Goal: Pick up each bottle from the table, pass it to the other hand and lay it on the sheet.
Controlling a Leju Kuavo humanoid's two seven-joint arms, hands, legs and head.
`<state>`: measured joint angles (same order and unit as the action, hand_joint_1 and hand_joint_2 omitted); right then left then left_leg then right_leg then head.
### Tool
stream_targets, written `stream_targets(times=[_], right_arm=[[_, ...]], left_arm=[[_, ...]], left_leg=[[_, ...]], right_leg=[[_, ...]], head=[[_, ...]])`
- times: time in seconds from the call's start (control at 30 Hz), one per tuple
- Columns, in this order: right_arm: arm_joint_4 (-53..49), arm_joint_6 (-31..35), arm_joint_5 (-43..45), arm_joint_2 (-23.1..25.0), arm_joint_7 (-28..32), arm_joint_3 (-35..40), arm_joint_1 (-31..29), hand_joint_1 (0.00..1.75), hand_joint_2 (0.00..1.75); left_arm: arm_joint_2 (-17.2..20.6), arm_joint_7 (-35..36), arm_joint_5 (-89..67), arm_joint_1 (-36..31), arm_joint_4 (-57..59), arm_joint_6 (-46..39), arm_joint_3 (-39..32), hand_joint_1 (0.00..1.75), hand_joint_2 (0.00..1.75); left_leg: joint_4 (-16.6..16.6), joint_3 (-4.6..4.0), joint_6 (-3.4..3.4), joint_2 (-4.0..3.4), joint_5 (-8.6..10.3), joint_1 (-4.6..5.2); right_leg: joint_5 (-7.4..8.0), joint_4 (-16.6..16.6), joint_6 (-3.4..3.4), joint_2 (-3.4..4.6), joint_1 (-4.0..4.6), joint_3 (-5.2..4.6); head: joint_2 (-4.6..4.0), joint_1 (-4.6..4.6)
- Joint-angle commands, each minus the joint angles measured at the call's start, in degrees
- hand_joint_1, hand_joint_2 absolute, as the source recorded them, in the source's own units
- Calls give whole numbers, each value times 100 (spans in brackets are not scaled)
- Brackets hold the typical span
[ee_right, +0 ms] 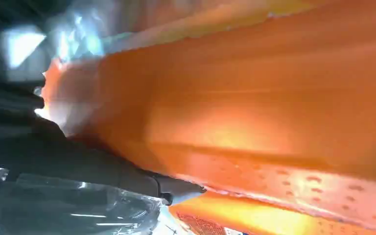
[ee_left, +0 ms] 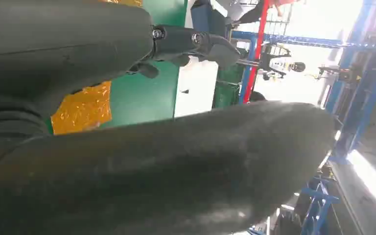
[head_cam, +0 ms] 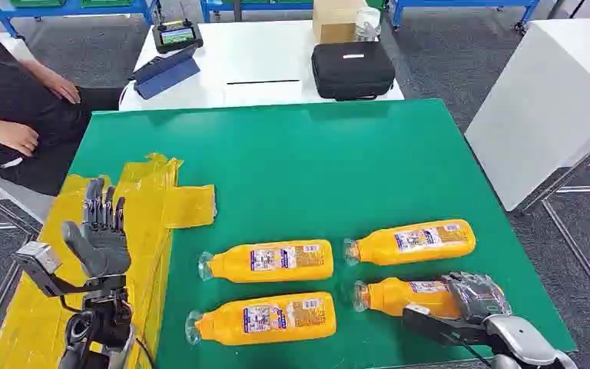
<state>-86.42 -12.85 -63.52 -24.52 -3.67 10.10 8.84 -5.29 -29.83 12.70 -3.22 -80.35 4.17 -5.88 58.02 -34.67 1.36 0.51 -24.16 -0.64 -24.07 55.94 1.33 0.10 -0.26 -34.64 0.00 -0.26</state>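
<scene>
A: Green table (head_cam: 338,154) surface, workshop floor around it. Yellow sheet (head_cam: 146,231) lies along the robot's left edge, creased, nothing resting on it. A person (head_cam: 15,115) sits at the far left corner.

B: Bottles?

A: Four orange bottles, all lying flat, caps toward the sheet, in two rows. Far left bottle (head_cam: 269,261), near left bottle (head_cam: 265,317), far right bottle (head_cam: 415,241), near right bottle (head_cam: 407,296). All on the green, none on the sheet.

B: Right hand?

A: Right hand (head_cam: 472,296) lies over the base end of the near right bottle, fingers wrapped on it. In the right wrist view the orange body presses right against the palm, so I log it as gripped. Bottle appears not yet lifted off the table.

B: Left hand?

A: Left hand (head_cam: 101,231) is raised above the sheet, fingers upright and spread, holding nothing. Judgement: it waits there as receiver, since the sheet is on its side and the bottles sit nearer the right arm.

B: Progress?

A: Early. First pick under way, by my reading.
</scene>
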Motion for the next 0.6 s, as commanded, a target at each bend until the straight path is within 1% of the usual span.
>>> stream_targets(times=[0.03,0.1,0.23,0.33,0.4,0.43,0.47,0.5,0.53,0.57,0.6], right_arm=[[783,-183,37,-99,30,411,301,175,175],[783,-183,37,-99,30,411,301,175,175],[743,-197,149,-330,30,463,392,175,175],[480,-155,587,-634,84,486,552,175,175],[248,-40,965,-823,181,336,689,175,175],[20,11,1221,-962,271,159,823,175,175],[-236,46,1613,-1010,510,-111,989,175,175],[-494,24,1839,-1010,670,-405,1154,175,175],[-793,8,2113,-897,964,-842,1317,175,175],[-1127,-135,2311,-666,1343,-1461,1443,175,175],[-1319,-331,2460,-463,1664,-1904,1468,175,175]], left_arm=[[34,13,16,-206,395,-17,84,0,0],[34,13,16,-206,395,-17,84,0,0],[13,12,28,-277,418,-22,112,0,0],[78,-15,90,-334,546,-29,159,0,0],[105,-50,140,-329,574,-18,157,0,0],[120,-74,168,-314,586,10,145,0,0],[126,-114,199,-295,587,66,129,0,0],[137,-149,220,-276,585,111,96,0,0],[136,-215,272,-228,550,195,36,0,0],[134,-312,334,-133,474,294,-77,0,0],[120,-342,362,-81,427,338,-173,0,0]], left_leg=[[-14,24,-4,25,3,-4],[-7,45,-7,15,-7,-7],[-12,60,-5,27,-15,-2],[-4,70,3,23,-27,-3],[-6,68,6,33,-26,0],[-12,57,6,52,-20,5],[-6,64,7,42,-26,1],[-6,60,9,52,-24,8],[-5,60,10,52,-27,7],[-4,59,12,43,-30,9],[-4,59,15,32,-33,8]], right_leg=[[-5,-20,-2,-30,5,39],[-12,-18,-4,-20,8,59],[-24,-33,4,-36,2,79],[-31,-31,8,-28,4,89],[-34,-34,10,-37,0,91],[-35,-40,10,-60,-4,88],[-36,-36,11,-42,-1,96],[-41,-34,13,-53,-8,91],[-43,-35,14,-53,-6,94],[-42,-34,14,-43,-8,92],[-42,-33,16,-31,-10,91]], head=[[0,0],[0,2],[0,0],[0,2],[0,0],[0,2],[0,0],[0,2],[0,2],[0,2],[0,2]])
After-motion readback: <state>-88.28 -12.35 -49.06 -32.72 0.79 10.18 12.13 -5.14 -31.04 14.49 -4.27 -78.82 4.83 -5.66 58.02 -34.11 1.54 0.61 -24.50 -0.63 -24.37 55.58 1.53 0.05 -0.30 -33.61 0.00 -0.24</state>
